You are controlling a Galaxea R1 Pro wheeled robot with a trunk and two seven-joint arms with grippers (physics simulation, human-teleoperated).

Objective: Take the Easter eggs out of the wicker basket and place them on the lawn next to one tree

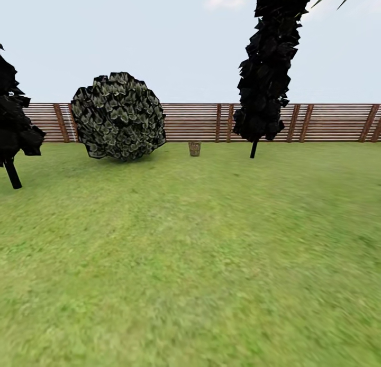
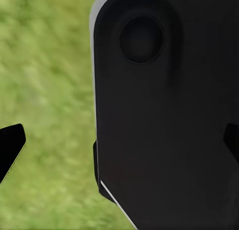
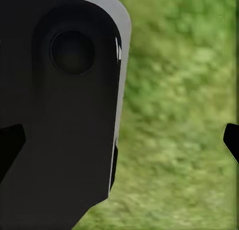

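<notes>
Head view: the lawn point(image 1: 190, 261) runs flat out to a brown slatted fence point(image 1: 211, 122). Far off, just before the fence, stands a small brown object point(image 1: 194, 148), possibly the wicker basket; too small to confirm, and no eggs can be made out. A round bush point(image 1: 118, 116) sits to its left, a narrow dark conifer point(image 1: 267, 65) to its right, another dark tree point(image 1: 13, 124) at the left edge. Left gripper point(image 2: 122, 143): fingertips spread wide, nothing between them, a dark robot panel point(image 2: 164, 115) and grass behind. Right gripper point(image 3: 122, 143): likewise spread and empty beside its dark panel point(image 3: 59, 115).
</notes>
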